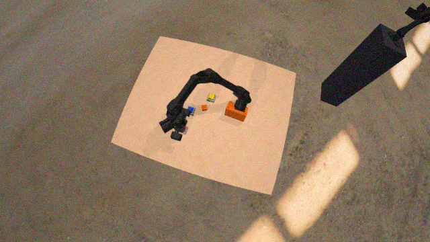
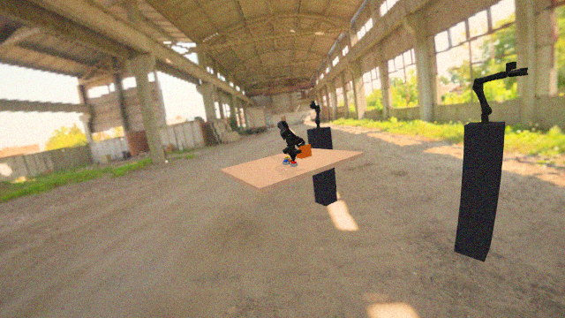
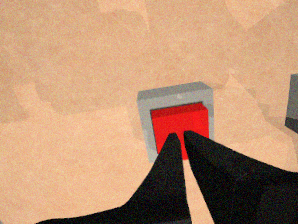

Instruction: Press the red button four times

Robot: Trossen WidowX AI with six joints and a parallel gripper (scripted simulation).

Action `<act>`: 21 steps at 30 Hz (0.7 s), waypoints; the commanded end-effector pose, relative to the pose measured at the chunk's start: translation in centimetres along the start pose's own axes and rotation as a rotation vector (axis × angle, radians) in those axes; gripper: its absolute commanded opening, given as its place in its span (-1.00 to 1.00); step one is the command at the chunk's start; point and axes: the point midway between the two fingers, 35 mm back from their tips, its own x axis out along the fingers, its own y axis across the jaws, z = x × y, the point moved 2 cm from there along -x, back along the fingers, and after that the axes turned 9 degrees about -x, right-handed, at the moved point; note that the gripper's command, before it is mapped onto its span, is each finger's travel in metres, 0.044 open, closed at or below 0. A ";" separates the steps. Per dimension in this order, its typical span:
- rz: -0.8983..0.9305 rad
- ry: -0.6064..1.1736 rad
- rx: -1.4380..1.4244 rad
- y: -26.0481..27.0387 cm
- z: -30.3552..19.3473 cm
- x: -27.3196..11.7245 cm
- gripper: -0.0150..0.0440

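The red button (image 2: 293, 164) (image 3: 175, 124) has a square red cap in a grey housing. In the top view the gripper partly hides it. My gripper (image 3: 180, 139) is shut, with only a thin gap between the two black fingers and nothing held. In the wrist view its fingertips are over the middle of the red cap and hide part of its near half. Whether the tips touch the cap, and whether the cap is pressed down, I cannot tell.
A blue button (image 1: 191, 109) stands close beside the arm, near the red one. A yellow button (image 1: 211, 97) and a small orange block (image 1: 204, 107) lie towards the orange arm base (image 1: 236, 113). A grey housing edge (image 3: 293, 102) shows at the wrist view's right.
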 end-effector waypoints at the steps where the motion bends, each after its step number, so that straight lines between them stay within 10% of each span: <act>1: -0.008 0.006 -0.009 -0.1 -0.2 0.9 -0.42; 21: -0.008 0.006 -0.009 -0.1 -0.2 1.1 -0.42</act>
